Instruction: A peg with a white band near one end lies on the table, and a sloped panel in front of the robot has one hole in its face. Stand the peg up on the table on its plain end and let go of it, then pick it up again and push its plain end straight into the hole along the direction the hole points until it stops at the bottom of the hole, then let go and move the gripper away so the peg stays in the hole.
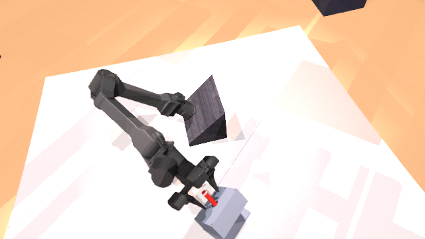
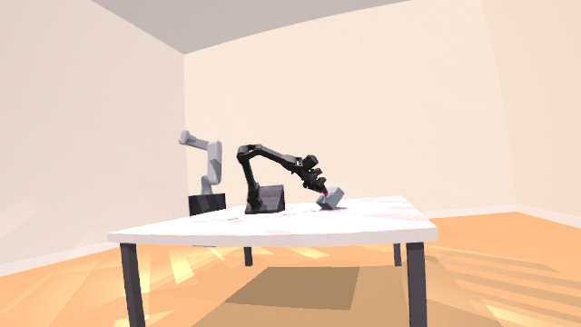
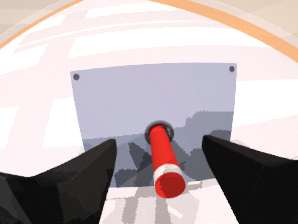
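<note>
The red peg (image 1: 210, 198) (image 3: 164, 159) (image 2: 325, 193) sticks out of the hole in the grey sloped panel (image 1: 227, 212) (image 3: 120, 99) (image 2: 334, 196); its plain end is inside the hole and its white-banded end points back toward the gripper. My gripper (image 1: 208, 198) (image 3: 160, 143) is open, with one dark finger on each side of the peg and a clear gap between each finger and the peg. The fingertips lie close to the panel's face.
A dark wedge-shaped block (image 1: 206, 114) (image 2: 270, 199) stands at the arm's base on the white table (image 1: 299, 109) (image 2: 372, 220). A second light-grey arm (image 2: 210, 165) on a dark box (image 2: 206, 203) (image 1: 339, 6) stands beyond the table.
</note>
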`<state>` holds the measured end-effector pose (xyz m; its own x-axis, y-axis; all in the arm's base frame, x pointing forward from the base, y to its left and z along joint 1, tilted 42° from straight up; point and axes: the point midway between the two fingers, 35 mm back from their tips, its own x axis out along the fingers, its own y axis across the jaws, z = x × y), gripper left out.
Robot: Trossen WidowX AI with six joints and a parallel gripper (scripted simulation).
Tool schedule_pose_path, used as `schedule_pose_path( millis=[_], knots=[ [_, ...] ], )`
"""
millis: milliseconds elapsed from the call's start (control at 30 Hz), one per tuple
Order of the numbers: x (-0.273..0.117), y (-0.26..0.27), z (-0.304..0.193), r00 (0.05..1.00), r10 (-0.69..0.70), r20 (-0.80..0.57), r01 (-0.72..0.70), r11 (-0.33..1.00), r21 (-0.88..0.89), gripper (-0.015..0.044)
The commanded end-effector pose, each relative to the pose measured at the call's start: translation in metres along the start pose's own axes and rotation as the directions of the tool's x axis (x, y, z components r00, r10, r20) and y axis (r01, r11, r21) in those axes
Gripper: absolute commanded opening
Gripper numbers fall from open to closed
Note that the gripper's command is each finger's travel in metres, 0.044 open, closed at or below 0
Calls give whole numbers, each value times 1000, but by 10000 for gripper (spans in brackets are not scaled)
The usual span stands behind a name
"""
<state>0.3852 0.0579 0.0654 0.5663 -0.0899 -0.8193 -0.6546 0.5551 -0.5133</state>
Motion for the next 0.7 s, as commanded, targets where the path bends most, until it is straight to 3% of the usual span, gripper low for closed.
schedule_pose_path(
  millis=[0, 33, 667],
  knots=[
    [-2, 0, 0, 1000, 0, -1, 0, 1000, -1, 420],
    [-4, 0, 0, 1000, 0, -1, 0, 1000, -1, 440],
    [-34, -1, 3, 1000, 3, 0, -3, 1000, -5, 440]
  ],
)
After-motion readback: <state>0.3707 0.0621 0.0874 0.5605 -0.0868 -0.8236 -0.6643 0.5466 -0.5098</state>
